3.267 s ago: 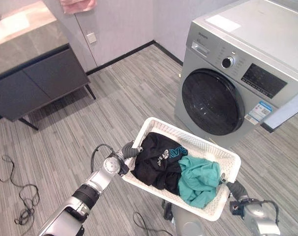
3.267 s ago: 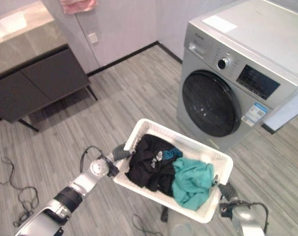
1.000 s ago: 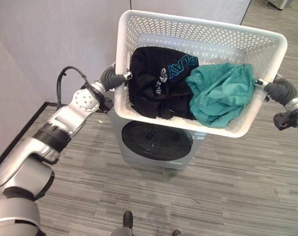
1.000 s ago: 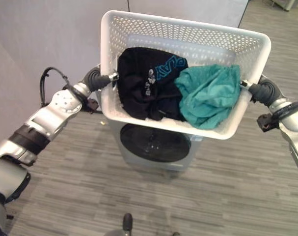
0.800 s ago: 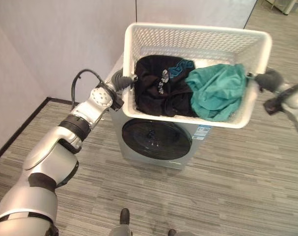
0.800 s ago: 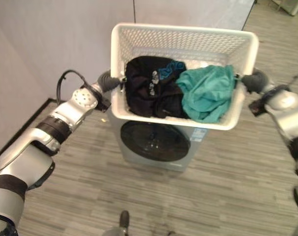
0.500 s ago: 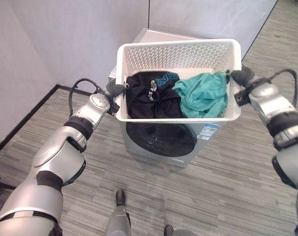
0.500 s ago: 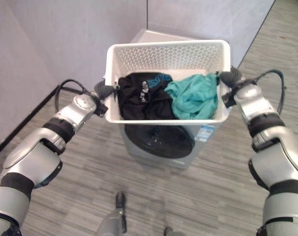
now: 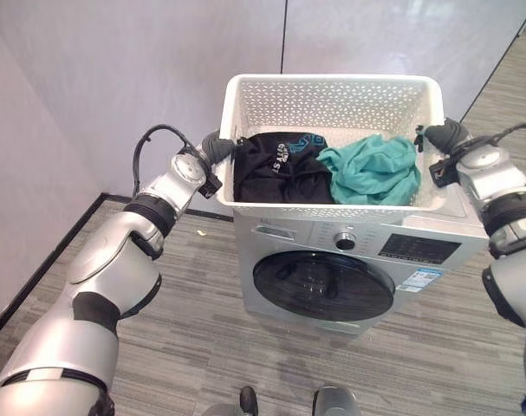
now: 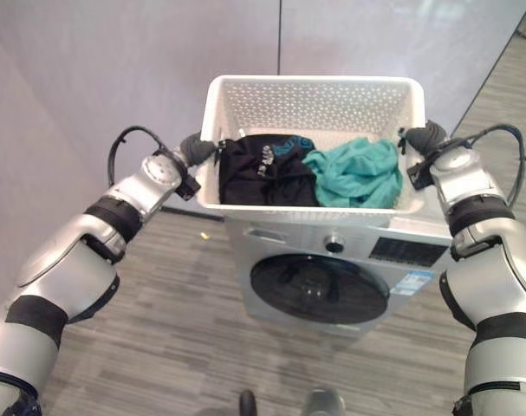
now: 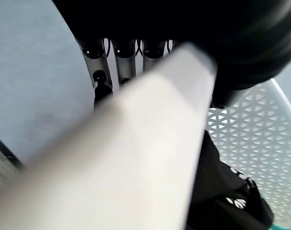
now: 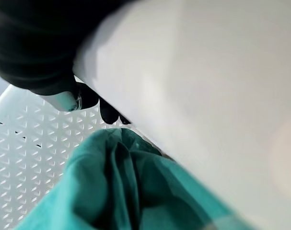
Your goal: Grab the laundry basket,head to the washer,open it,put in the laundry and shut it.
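Eye views show washer (image 9: 349, 277); wrist view shows left robot hand (image 11: 111, 57) clasping basket (image 9: 332, 104) rim.

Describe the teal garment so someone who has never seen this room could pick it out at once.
Start at the silver front-loading washer by the grey wall; a white perforated laundry basket is in the air above it, gripped at its ends by the left hand and right hand. Inside, on the right hand's side, lies the crumpled teal garment, the only bright piece beside the black garment.
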Controlling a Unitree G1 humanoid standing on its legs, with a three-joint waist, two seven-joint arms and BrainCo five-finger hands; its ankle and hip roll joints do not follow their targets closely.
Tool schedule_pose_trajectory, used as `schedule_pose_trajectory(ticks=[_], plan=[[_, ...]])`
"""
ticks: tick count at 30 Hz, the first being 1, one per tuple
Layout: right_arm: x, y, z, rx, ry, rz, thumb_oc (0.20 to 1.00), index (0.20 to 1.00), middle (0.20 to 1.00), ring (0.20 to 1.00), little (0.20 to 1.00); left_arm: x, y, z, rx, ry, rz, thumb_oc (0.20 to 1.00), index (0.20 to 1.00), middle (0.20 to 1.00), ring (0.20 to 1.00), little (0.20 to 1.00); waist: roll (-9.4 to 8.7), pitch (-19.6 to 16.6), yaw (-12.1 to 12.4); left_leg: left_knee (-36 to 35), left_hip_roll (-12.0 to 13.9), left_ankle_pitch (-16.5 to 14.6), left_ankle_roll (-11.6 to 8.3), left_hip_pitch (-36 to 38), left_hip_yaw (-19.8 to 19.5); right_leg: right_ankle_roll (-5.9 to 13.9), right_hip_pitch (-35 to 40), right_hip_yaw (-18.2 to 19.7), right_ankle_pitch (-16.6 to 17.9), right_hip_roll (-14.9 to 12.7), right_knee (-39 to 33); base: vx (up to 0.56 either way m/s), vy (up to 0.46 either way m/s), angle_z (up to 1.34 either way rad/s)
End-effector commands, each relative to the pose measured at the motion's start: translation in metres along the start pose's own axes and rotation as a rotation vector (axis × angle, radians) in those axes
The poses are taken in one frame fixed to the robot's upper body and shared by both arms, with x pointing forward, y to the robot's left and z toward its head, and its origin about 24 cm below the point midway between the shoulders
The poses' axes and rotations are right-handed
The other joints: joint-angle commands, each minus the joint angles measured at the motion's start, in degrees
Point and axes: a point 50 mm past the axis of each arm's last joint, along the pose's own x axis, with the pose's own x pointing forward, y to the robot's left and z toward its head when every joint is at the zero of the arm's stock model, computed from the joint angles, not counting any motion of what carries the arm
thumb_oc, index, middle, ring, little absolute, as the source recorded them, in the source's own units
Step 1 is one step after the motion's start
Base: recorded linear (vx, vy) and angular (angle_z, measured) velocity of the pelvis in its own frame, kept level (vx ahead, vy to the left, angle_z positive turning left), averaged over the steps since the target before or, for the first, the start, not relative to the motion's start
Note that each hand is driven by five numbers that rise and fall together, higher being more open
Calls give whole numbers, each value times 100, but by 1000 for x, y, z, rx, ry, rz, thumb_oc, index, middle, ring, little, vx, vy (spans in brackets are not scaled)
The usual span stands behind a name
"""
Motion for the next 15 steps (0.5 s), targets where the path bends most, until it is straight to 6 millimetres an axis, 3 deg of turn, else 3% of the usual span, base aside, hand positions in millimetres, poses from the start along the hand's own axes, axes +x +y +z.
schedule_pose_trajectory(ticks=[1,2,4,6,11,15], plan=[[-18,-72,-22,-83,99,-220,200,200,200,200,200,-3,34,9,31,-38,155,200,200,200,200,200,99,106,-93,469,436,-499,-557,-105,-410,178,375,581,927,-90,-630,147,-134,20],[-18,-72,-23,-83,99,-220,200,200,200,200,200,-3,34,9,32,-38,155,200,200,200,200,200,97,106,-88,474,436,-502,-557,-104,-407,179,378,584,929,-89,-634,134,-147,23],[-24,-79,-44,-96,161,-215,200,200,200,200,200,-2,28,6,40,-34,135,200,200,200,200,200,33,103,-169,563,417,-566,-595,-89,-472,202,372,891,952,-11,-529,117,-131,10],[-28,-82,-59,-114,196,-215,200,200,200,200,200,0,21,3,48,-20,115,200,200,200,200,200,-27,23,-181,587,487,-628,-669,21,-537,179,487,836,782,47,-507,199,-230,19],[-28,-80,-67,-147,229,-195,200,200,200,200,200,2,10,4,33,-28,96,200,200,200,200,200,-29,-162,-167,268,805,-463,-846,190,-666,49,791,502,575,288,-832,120,-194,8],[-28,-80,-67,-147,229,-195,200,200,200,200,200,2,10,4,33,-28,96,200,200,200,200,200,-28,-160,-171,260,806,-458,-848,195,-671,47,798,496,577,289,-837,14,-32,7]])
